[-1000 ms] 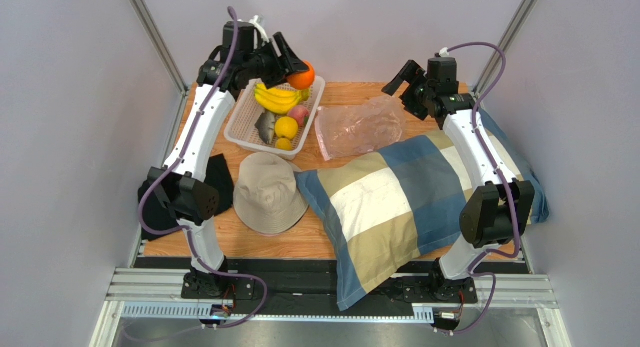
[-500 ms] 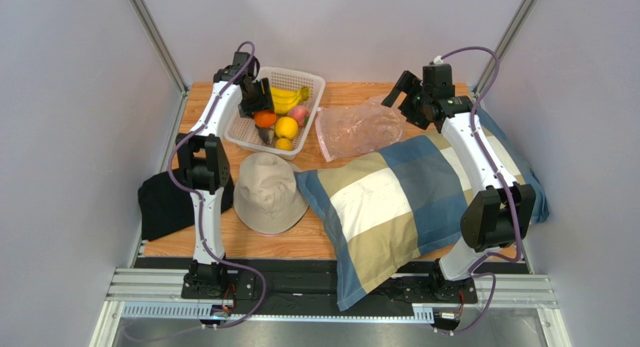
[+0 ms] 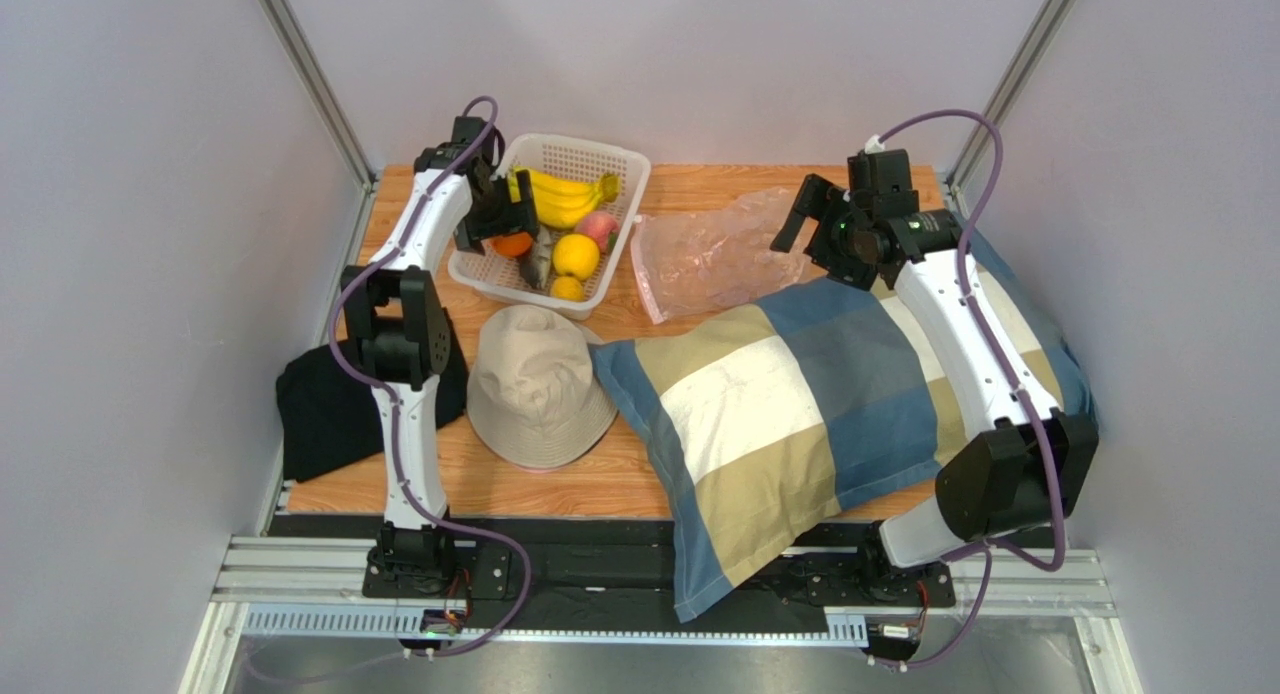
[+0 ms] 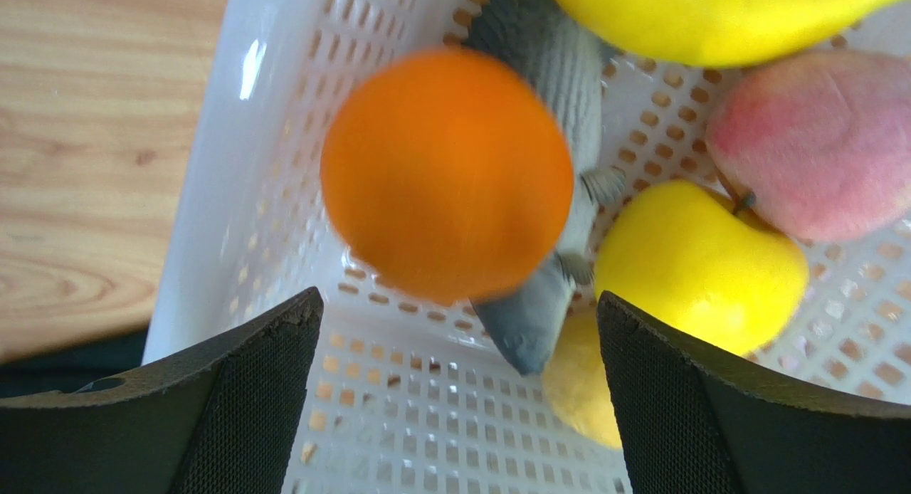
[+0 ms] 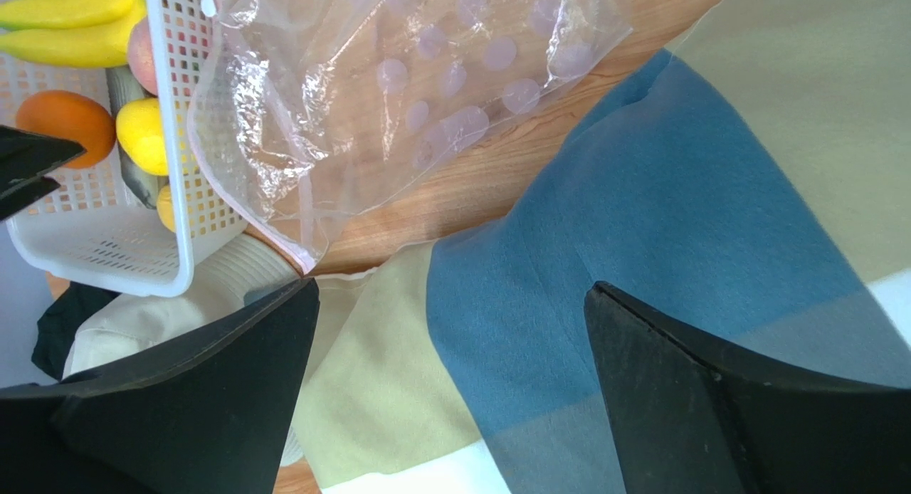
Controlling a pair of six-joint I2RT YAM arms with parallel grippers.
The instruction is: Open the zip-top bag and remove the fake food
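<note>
The clear zip-top bag (image 3: 714, 252) lies flat on the table with no food in it; it also shows in the right wrist view (image 5: 406, 99). The fake food sits in the white mesh basket (image 3: 631, 162): banana bunch (image 3: 564, 196), orange (image 3: 514, 244), yellow fruit (image 3: 574, 255), pink fruit (image 3: 598, 226), grey fish (image 3: 537, 270). My left gripper (image 4: 458, 300) is open just above the basket's left end. The orange (image 4: 447, 174) is blurred and free between its fingers, over the fish (image 4: 524, 323). My right gripper (image 5: 451, 289) is open and empty above the pillow's far edge, beside the bag.
A checked pillow (image 3: 812, 394) covers the right and middle of the table, touching the bag's near edge. A beige hat (image 3: 537, 387) lies in front of the basket. A black cloth (image 3: 323, 409) lies at the left edge.
My left gripper came down from high over the basket with the orange, then opened and let it go in the basket. My right gripper moved toward the front of the table, staying open.
</note>
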